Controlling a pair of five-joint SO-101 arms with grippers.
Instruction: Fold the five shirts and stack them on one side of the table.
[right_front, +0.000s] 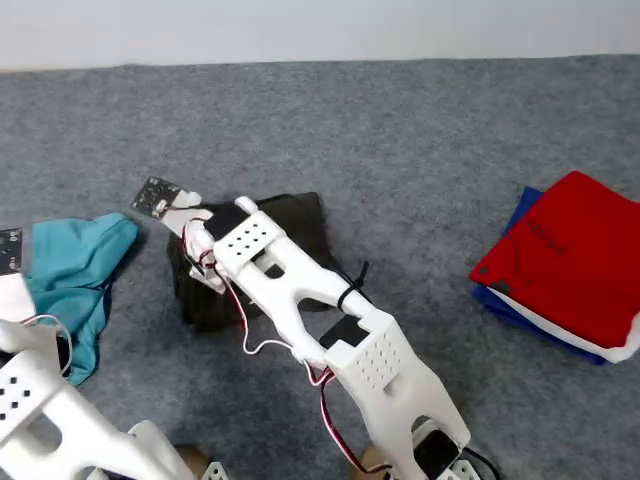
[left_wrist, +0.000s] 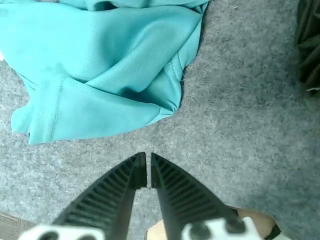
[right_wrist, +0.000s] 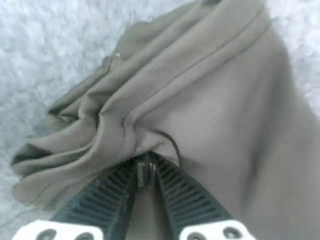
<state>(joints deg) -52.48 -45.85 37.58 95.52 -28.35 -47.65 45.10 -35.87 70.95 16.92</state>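
A dark olive shirt (right_front: 295, 222) lies crumpled on the grey table (right_front: 400, 130), a fold of it pinched in the right gripper (right_wrist: 145, 169). Near it lies a rumpled teal shirt (right_front: 80, 265), where the left gripper (left_wrist: 148, 172) hangs over bare table, tips pressed together. Well apart on the olive shirt's other side, a folded red shirt (right_front: 570, 255) tops a blue shirt (right_front: 524, 207).

Teal shirt (left_wrist: 110, 75), olive shirt (right_wrist: 200, 90): smooth cloth; table cover (right_front: 400, 130): rough felt.
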